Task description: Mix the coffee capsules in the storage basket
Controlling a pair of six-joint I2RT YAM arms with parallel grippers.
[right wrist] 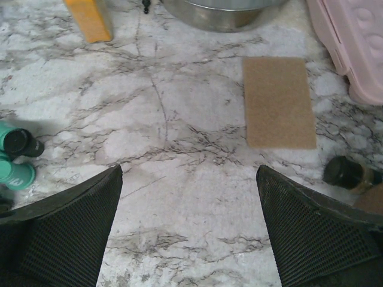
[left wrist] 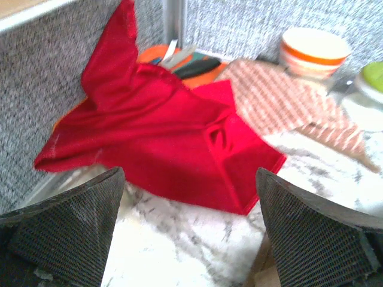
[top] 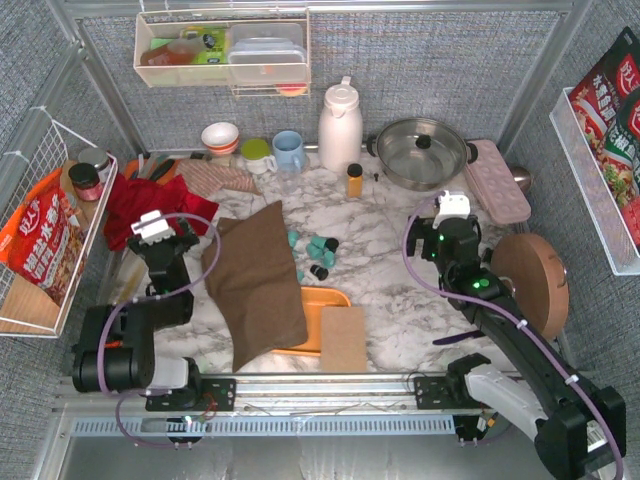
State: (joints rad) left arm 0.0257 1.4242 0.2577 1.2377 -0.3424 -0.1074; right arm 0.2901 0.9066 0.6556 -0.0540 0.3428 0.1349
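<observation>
The orange storage basket [top: 325, 305] lies at the table's front centre, mostly covered by a brown cloth [top: 255, 280] and a tan pad [top: 343, 338]. Several teal and black coffee capsules [top: 318, 247] lie on the marble just behind the basket, outside it. The right wrist view catches two of the capsules [right wrist: 16, 173] at its left edge. My left gripper [top: 152, 224] [left wrist: 190, 179] stands open over bare marble, facing a red cloth [left wrist: 161, 131]. My right gripper [top: 452, 207] [right wrist: 190, 173] is open above bare marble to the right of the capsules, holding nothing.
At the back stand an orange-yellow bottle [top: 354, 180], a steel pot [top: 422, 152], a white jug [top: 340, 125], a blue mug [top: 289, 150] and a striped bowl [left wrist: 314, 51]. A pink egg tray [right wrist: 353, 42], a tan pad [right wrist: 279, 101] and a dark jar [right wrist: 347, 173] lie right. Wire baskets line both sides.
</observation>
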